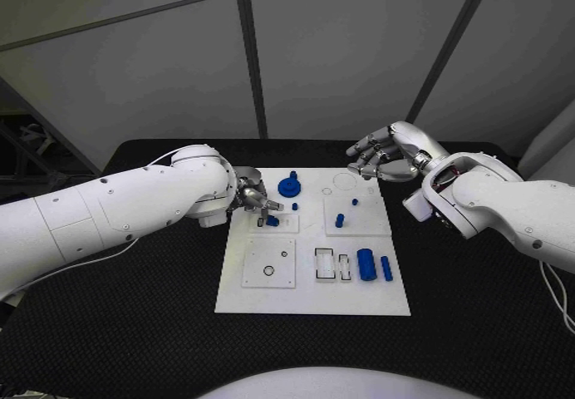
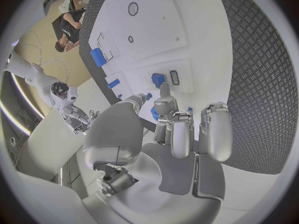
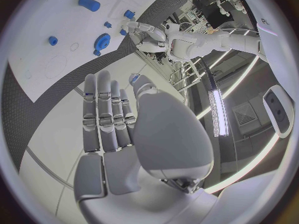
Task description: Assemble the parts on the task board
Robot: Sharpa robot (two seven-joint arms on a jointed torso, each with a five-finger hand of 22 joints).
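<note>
Nearest the head camera, the near edge of the white task board (image 1: 312, 303) is seen lying on the black table (image 1: 144, 332). One board is present, laid flat in the middle of the table.

On the near half of the board two blue cylinders are counted: a thick one (image 1: 366, 264) and a thinner one (image 1: 385, 267), lying side by side just apart. Beside them two pale rectangular frames (image 1: 325, 263) are seen, and to their left a raised square plate (image 1: 270, 263) bearing two small rings.

On the far half, a round blue part with a raised stem (image 1: 289, 184) is seen, a small blue peg (image 1: 339, 220) standing on a second raised plate, and two tiny blue pieces (image 1: 355, 200) near it. A small blue block (image 1: 272, 221) is seen at the board's left side.

Two hands are counted. The left hand (image 1: 252, 198) is lowered over the board's left edge, its fingers curled downward beside the small blue block; in the left wrist view a blue piece (image 2: 154, 113) is seen at the fingertips, but whether it is pinched cannot be told. The right hand (image 1: 381, 156) is held above the table just beyond the board's far right corner, fingers apart and holding nothing; the right wrist view shows them extended side by side (image 3: 106, 114).
</note>
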